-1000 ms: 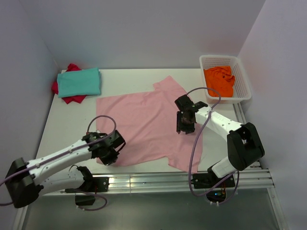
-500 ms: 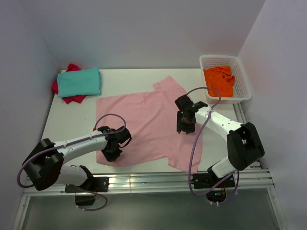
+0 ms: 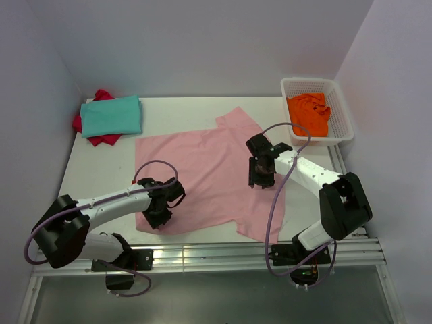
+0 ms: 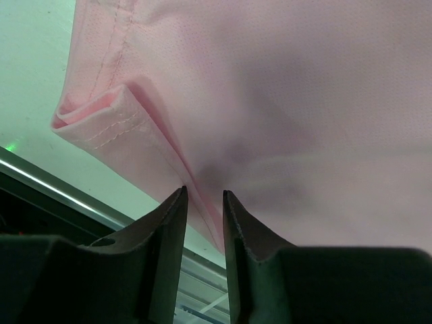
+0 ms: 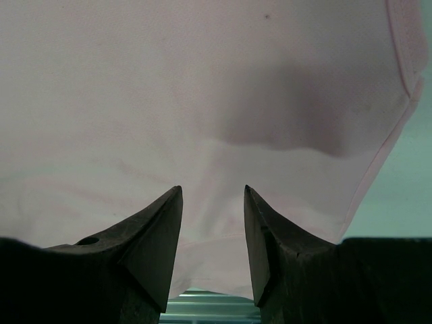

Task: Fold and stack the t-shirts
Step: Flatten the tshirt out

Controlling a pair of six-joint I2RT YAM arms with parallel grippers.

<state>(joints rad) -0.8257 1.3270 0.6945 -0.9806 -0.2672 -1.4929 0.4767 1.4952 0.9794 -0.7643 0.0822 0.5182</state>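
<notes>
A light pink t-shirt (image 3: 202, 169) lies spread flat in the middle of the table. My left gripper (image 3: 157, 217) is low over its near left corner. In the left wrist view that gripper (image 4: 204, 192) stands a little open, and the doubled-over hem (image 4: 101, 111) runs between its fingertips without being pinched. My right gripper (image 3: 260, 181) hovers over the shirt's right side. It is open (image 5: 212, 190) above smooth pink cloth and holds nothing. A folded teal t-shirt (image 3: 111, 115) lies on a red one (image 3: 101, 138) at the back left. An orange one (image 3: 309, 111) is bunched in the basket.
The white mesh basket (image 3: 345, 118) stands at the back right, beside the table's edge. The metal rail (image 3: 216, 255) runs along the near edge, just under the shirt's hem. Walls close in on the left, back and right.
My left arm swung its elbow right and its gripper shifted slightly right on the shirt's near left corner. Its jaws went from shut to slightly open, releasing the hem. The right arm stayed put.
</notes>
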